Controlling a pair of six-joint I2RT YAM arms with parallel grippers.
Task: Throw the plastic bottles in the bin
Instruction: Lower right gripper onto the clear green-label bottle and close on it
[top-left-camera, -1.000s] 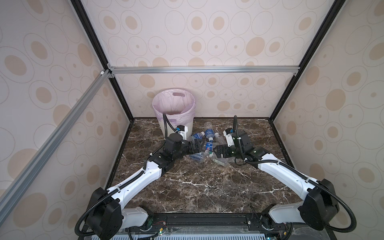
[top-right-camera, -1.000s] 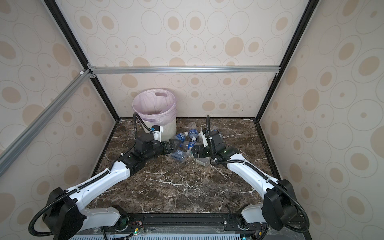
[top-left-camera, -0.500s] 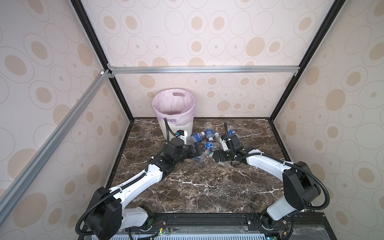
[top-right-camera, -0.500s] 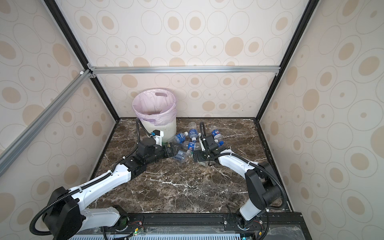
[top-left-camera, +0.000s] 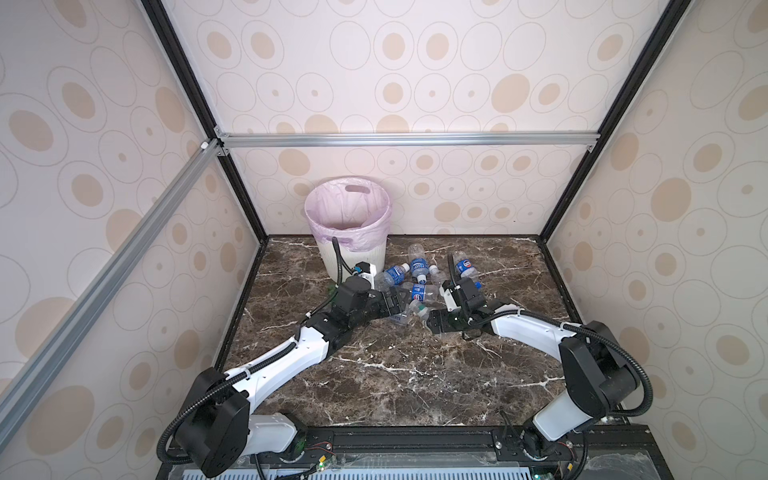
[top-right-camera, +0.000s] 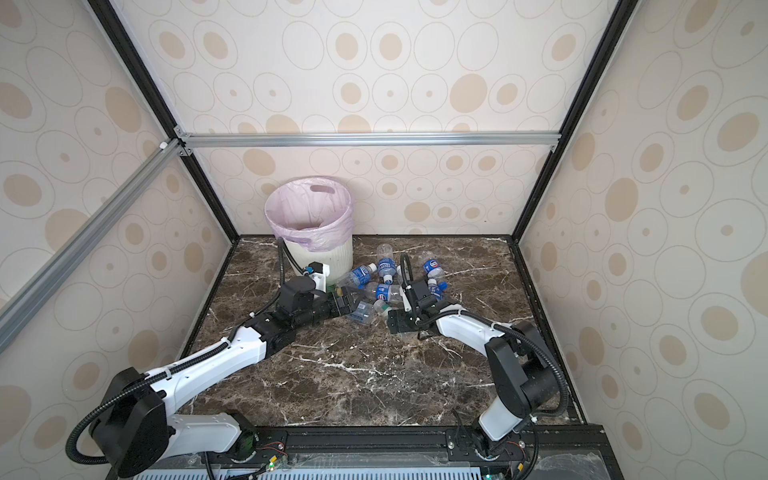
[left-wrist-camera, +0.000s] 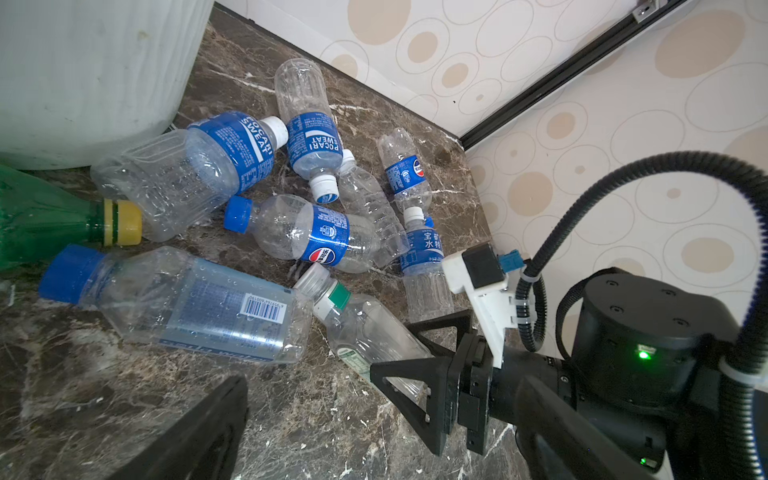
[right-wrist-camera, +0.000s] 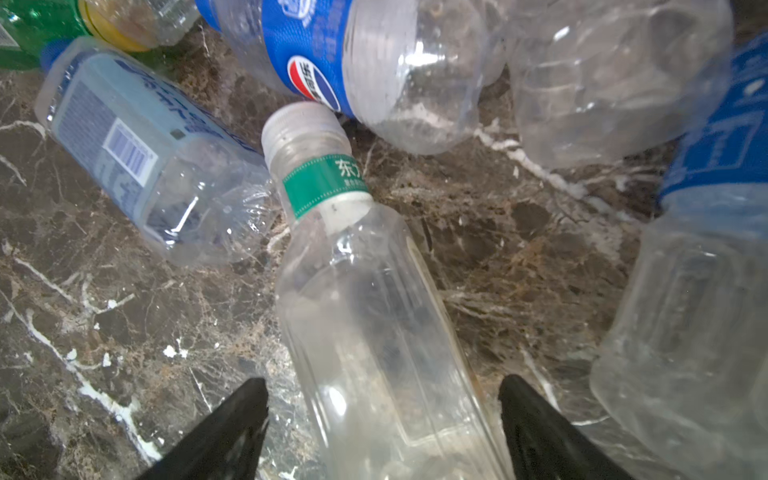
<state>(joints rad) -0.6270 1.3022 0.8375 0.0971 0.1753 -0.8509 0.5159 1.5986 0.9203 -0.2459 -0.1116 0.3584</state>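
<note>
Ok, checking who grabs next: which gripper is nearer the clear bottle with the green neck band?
Right. The right gripper straddles the green-banded bottle, fingers either side of its body; the left gripper is apart, off its cap end.

Worktop (top-left-camera: 395, 374) looked like polished dark brown marble, white-veined, glossy. Plastic bottles (left-wrist-camera: 282, 232) were thin clear plastic, shiny, dented; labels (left-wrist-camera: 328, 241) were glossy blue film. Bin (left-wrist-camera: 83, 70) was white ribbed plastic, matt, scuffed. Liner (top-left-camera: 348, 208) was thin pink film, wrinkled. Right gripper (right-wrist-camera: 380, 386) fingers (right-wrist-camera: 232, 428) were matt black plastic. Arm shells (top-left-camera: 286, 360) were smooth white plastic. Rail (top-left-camera: 407, 139) was brushed metal.
</note>
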